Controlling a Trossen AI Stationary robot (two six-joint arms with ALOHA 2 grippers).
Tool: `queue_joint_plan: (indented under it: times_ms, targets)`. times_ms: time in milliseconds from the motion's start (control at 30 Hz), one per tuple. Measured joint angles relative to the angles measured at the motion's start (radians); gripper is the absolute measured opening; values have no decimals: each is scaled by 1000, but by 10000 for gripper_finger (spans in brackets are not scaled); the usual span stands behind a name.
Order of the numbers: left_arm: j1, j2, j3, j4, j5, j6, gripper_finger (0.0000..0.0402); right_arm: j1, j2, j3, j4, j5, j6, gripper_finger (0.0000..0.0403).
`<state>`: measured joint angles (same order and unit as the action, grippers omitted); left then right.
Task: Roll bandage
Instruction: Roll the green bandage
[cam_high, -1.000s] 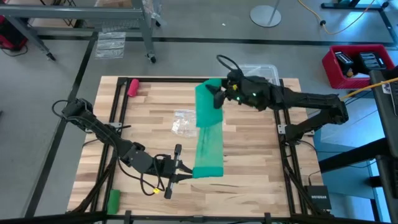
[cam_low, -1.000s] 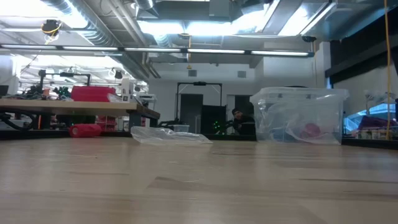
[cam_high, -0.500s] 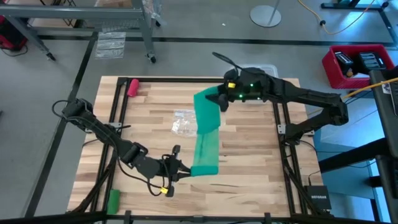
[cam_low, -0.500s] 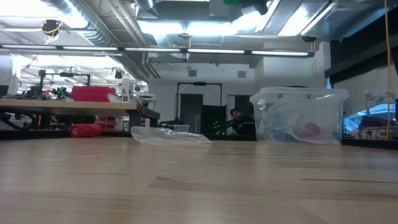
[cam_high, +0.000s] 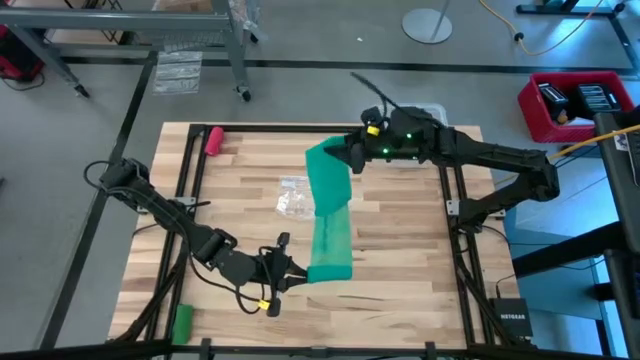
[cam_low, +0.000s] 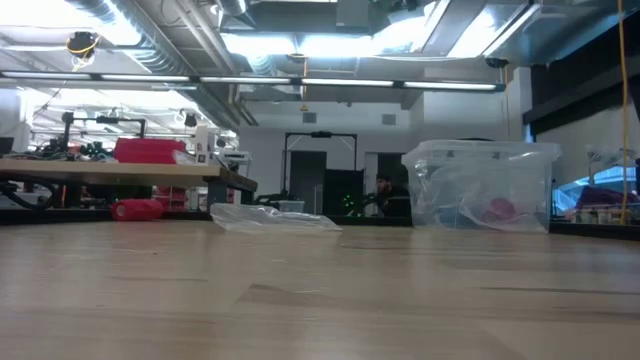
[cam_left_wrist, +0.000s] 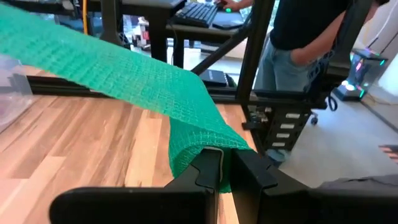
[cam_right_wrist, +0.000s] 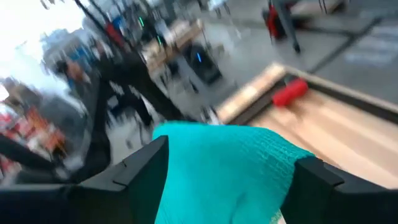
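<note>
The teal-green bandage (cam_high: 331, 225) is a long flat strip running from the table's near side to its far side. My left gripper (cam_high: 292, 270) is well above the table near the front edge, shut on the strip's near end. My right gripper (cam_high: 350, 157) is high over the far middle and holds the strip's far end (cam_high: 325, 170) raised. In the left wrist view the strip (cam_left_wrist: 124, 68) rises away from the fingers, above the wood. The low view shows no bandage on the table. My left gripper pinches the strip's near end (cam_left_wrist: 208, 140) between its two fingers (cam_left_wrist: 208, 171), which stand close together. They come in level from the table's left. The cloth is gathered at the fingers and climbs away from them. My right gripper has the strip's far end (cam_right_wrist: 224, 168) between its two fingers (cam_right_wrist: 146, 168), which stand wide apart at the cloth's two sides. It comes from the table's right. That end is lifted clear of the table, and the strip slopes down toward my left gripper.
A pink-red roll (cam_high: 213, 138) lies at the far left corner and a small brighter-green roll (cam_high: 182, 320) at the near left. A clear plastic wrapper (cam_high: 295, 195) lies left of the strip. A clear bin (cam_low: 480, 185) stands at the far right.
My right gripper has carried the bandage's far end a little toward the table's left, so the upper part of the strip now leans left. The near end has stayed in my left gripper.
</note>
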<state>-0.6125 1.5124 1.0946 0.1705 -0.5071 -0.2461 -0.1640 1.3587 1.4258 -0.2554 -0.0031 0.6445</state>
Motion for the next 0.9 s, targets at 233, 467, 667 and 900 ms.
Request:
queue_joint_plan:
  times_ms: [233,467,667,900]
  targets:
    - [-5,2,0,-17,-2,-9,17,7,0,0,249,-3,256,257]
    - [-6,2,0,-17,3,-6,17,7,0,0,244,-214,298,257]
    - [-6,2,0,2,3,-2,17,19,1,0,169,-224,217,257]
    - [0,2,1,7,-3,-2,17,-78,1,0,171,-118,-115,257]
